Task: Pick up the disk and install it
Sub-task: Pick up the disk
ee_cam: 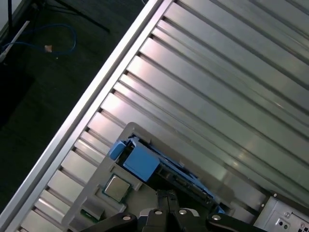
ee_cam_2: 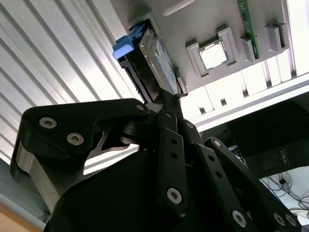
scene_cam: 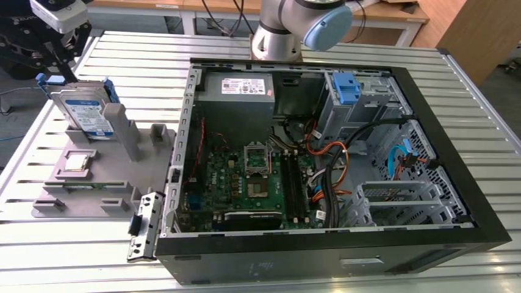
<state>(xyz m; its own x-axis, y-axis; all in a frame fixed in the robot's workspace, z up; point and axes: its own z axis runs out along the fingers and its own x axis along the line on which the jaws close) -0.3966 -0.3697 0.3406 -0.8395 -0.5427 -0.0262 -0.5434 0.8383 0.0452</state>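
Observation:
The disk (scene_cam: 85,113) stands on edge in a grey holder (scene_cam: 89,183) on the exterior view's left. It is a silver drive with a blue-and-white label and a blue bracket. My gripper (scene_cam: 63,72) hangs just above the disk's top edge, by the bracket's blue tab. In both wrist views the fingertips sit close together, short of the disk (ee_cam_2: 161,63) (ee_cam: 145,162), with nothing between them. The gripper (ee_cam_2: 171,96) (ee_cam: 166,195) looks shut and apart from the disk.
An open computer case (scene_cam: 456,183) fills the middle and right, with a motherboard, cables, a grey power supply (scene_cam: 236,88) and a drive bay with a blue latch (scene_cam: 348,88). A processor chip (scene_cam: 75,162) lies on the holder. The arm's base (scene_cam: 281,30) stands behind the case.

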